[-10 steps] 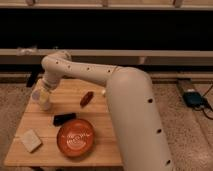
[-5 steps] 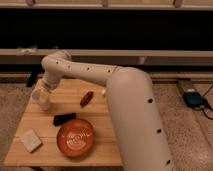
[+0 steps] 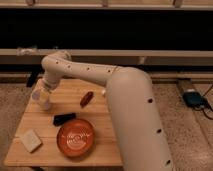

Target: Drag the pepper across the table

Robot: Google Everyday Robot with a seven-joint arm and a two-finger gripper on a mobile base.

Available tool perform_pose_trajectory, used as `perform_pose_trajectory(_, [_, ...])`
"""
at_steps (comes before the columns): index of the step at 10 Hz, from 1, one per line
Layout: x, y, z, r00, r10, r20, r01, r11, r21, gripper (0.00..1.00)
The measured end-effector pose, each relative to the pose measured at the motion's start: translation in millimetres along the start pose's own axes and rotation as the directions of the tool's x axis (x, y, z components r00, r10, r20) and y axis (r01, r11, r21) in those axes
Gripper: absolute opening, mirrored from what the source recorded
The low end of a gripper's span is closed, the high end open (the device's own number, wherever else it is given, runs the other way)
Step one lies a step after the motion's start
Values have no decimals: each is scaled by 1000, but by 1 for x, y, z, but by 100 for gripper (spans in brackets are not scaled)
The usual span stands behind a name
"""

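Pepper: the pepper (image 3: 86, 98) lay on the table (image 3: 37, 120), in the upper middle of the tabletop, a little left of the frame's centre.
Pepper's long axis: it ran on a slant, from lower left to upper right in the frame, so the upper right end pointed towards the far edge of the table. I could not tell which end was the stem.
Claw: the gripper (image 3: 41, 98) hung over the left part of the table, at the left of the frame. It pointed down from the end of the white arm (image 3: 85, 70) that reached in from the right.
Claw's state: the fingers were spread, with a clear plastic cup seen just under them.
Pepper against claw: the pepper lay to the right of the gripper, at about the same height in the frame. Bare wood lay between them and they did not touch.
Black block: a flat black block (image 3: 65, 119) lay below and left of the pepper, lower right of the gripper, near the plate's upper left rim.
Plate: a round orange-red plate (image 3: 75, 137) sat in the lower middle of the table, below the pepper and apart from it.
Pale piece: a pale square piece (image 3: 31, 140) lay at the lower left of the table, left of the plate.
Robot body: the wide white body (image 3: 137, 120) filled the frame right of centre and hid the table's right side.
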Motion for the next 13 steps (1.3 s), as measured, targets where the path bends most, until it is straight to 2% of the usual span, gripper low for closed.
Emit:
perform_pose_trajectory(2, [-1,1,0,1000,-4,10,4,1000,-2,80])
perform_pose_trajectory(4, [-14,8,1,998,-20,60,20,1000,-3,80])
perform_pose_trajectory(5, [-27,17,0,997,-18,81,19,1000,-10,80])
perform_pose_trajectory(6, [-50,28,-2,994,-17,110,19,1000,-15,80])
perform_pose_trajectory(8, [-70,30,0,991,-20,135,22,1000,-13,80])
perform_pose_trajectory(9, [-92,35,0,987,-11,159,15,1000,-21,80])
perform_pose_trajectory(11, [-124,42,-2,978,5,208,2,1000,-31,80])
perform_pose_trajectory(13, [-154,52,-3,962,53,269,-41,998,-49,80])
